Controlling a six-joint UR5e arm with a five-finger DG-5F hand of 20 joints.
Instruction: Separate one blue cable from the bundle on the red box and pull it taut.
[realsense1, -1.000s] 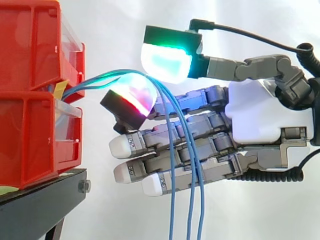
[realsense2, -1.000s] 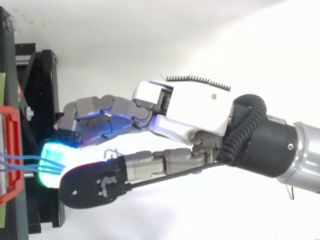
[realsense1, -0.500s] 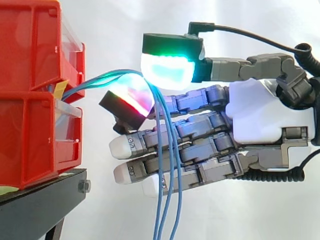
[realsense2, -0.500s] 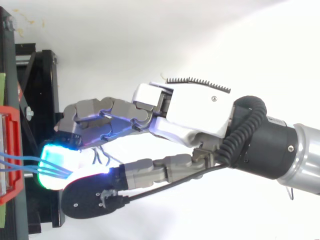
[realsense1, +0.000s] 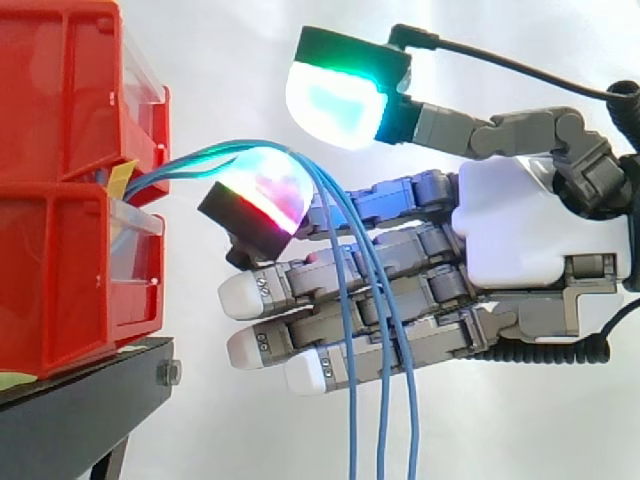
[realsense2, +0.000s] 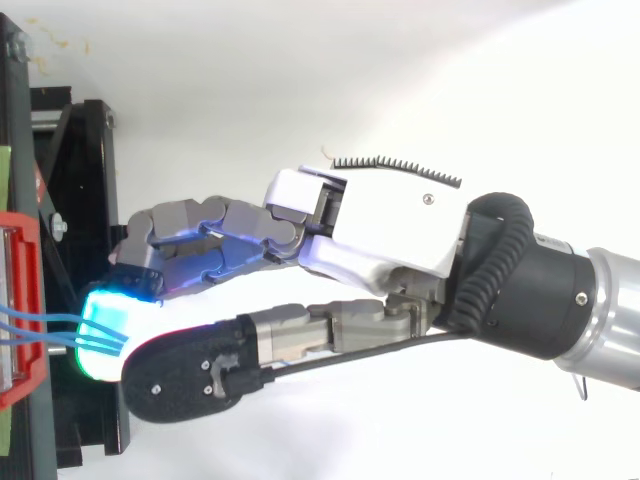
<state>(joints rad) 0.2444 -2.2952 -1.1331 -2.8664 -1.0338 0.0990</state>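
At the left of the side view, stacked red bins (realsense1: 70, 260) on a black stand (realsense1: 80, 400), with a white curtain (realsense1: 230, 60) behind. Out of the gap between the upper and the lower bin, a bundle of blue cables (realsense1: 343, 300), one strand more teal near the bin. Arches to the right, passes over one raised fingertip (realsense1: 268, 195) glowing red and magenta, then drops as three loose strands down to the bottom edge. Crosses in front of the lower, white-tipped fingers on the way, as seen from the side.

Coming in from the right, the robot hand (realsense1: 510, 225), palm white, fingers stretched out towards the bins and lying close together, one above another. Thumb pad (realsense1: 335, 100), green and cyan, lifted just above the arch of the cables and apart from them. Nothing pinched: only a small gap between thumb and fingers, the cables merely draped across the glowing fingertip.

From above, the robot hand (realsense2: 370, 220) reaching to the left, fingertips just short of the red bin (realsense2: 22, 300) and over the black stand (realsense2: 85, 160). Three blue cables (realsense2: 40, 335) running side by side from the bin into the cyan-green glow beneath the thumb's black back (realsense2: 185, 375).
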